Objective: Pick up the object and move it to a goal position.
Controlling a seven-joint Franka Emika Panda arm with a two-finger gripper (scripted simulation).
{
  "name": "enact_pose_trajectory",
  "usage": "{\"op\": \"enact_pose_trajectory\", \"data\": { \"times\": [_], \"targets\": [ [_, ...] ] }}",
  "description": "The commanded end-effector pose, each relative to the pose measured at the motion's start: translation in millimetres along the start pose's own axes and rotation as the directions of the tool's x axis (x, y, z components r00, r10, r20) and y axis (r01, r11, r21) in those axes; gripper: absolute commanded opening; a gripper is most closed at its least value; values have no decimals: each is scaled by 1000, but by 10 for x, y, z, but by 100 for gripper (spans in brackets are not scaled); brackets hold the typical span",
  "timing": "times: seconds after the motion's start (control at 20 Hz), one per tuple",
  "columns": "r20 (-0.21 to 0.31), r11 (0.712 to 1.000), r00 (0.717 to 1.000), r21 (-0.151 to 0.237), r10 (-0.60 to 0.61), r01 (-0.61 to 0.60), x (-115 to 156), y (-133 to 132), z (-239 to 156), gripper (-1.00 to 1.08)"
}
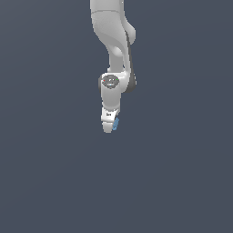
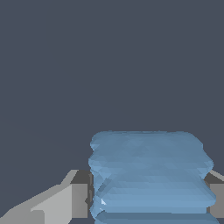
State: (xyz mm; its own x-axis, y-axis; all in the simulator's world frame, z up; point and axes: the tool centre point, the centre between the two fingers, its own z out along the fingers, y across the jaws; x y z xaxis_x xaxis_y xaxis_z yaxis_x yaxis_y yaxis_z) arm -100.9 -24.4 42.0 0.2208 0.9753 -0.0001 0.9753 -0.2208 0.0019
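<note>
The object is a small light-blue block with a bumpy surface. In the exterior view it shows as a tiny blue block [image 1: 116, 124] at the tip of my white gripper [image 1: 109, 127], on its right side. In the wrist view the block [image 2: 151, 175] fills the space between my two grey fingers [image 2: 65, 203], which press against its sides. The gripper is shut on the block. The arm hangs down from the top of the exterior view with the gripper pointing down.
A plain dark grey-blue surface [image 1: 182, 182] fills the whole background in both views. No other objects, containers or edges show. No goal marker shows in either view.
</note>
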Motion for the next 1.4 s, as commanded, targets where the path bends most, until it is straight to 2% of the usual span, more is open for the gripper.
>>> {"op": "enact_pose_trajectory", "data": {
  "times": [0.0,0.35,0.65,0.95,1.35],
  "targets": [
    [0,1000,1000,2,0,0,1,-7,10,-100],
    [0,1000,1000,0,0,0,15,-2,-88,-100],
    [1,1000,1000,0,-1,1,66,-7,-357,-100],
    [1,1000,1000,1,-2,2,152,-13,-809,-100],
    [-1,1000,1000,2,-3,3,310,-20,-1610,-100]
  ]
}}
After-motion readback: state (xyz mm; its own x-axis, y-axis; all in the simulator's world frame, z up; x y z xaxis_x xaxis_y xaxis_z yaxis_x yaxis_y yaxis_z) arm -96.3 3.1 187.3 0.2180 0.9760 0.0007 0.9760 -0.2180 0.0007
